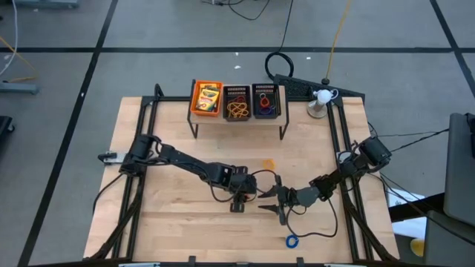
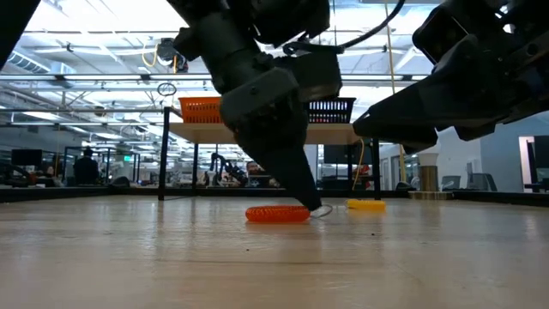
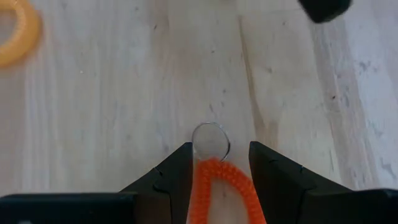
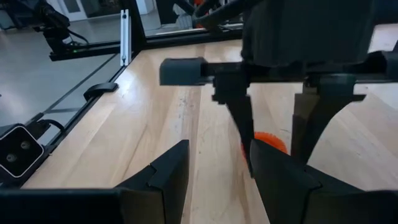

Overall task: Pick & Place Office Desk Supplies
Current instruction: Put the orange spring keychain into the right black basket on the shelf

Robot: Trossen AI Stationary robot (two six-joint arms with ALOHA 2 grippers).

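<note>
Fingers of the left gripper (image 3: pixel 219 177) straddle an orange coiled band (image 3: pixel 219 186) on the table (image 1: pixel 178 222); the right gripper (image 4: pixel 219 171), parted and empty, faces it.

A robotics lab: open hall with ceiling trusses (image 2: pixel 86 77) and workbenches (image 2: pixel 51 172).

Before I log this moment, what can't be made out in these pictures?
- Orange coil ring: left wrist view, cut off by the frame's edge between the left tool fingers; contact unclear.
- Same ring: high view, hidden under the left tool.
- Right tool: right wrist view, the left arm blocks most of the ring.
- Bin contents: high view, too small.
</note>
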